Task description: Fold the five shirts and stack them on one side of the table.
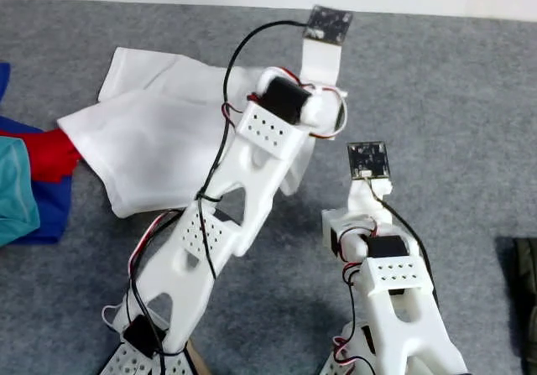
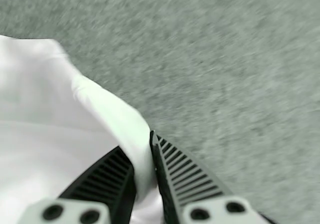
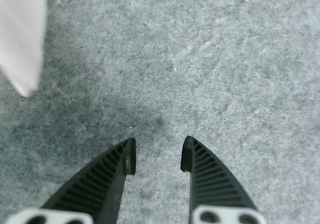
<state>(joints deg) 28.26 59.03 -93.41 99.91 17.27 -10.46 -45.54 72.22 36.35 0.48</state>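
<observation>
White shirt (image 1: 159,148) lies toward 10 o'clock of the table (image 1: 453,123), its edge pinched tight in the left gripper (image 2: 143,149); right gripper (image 3: 157,156) hangs parted, empty. Better pull the edge slowly, keeping cloth flat.

The grey table (image 1: 453,98) carries a rumpled white shirt (image 1: 159,148). At its left edge a red shirt (image 1: 50,153), blue shirt (image 1: 46,211) and teal shirt (image 1: 15,190) overlap. A dark thing (image 1: 527,299) lies far right.
</observation>
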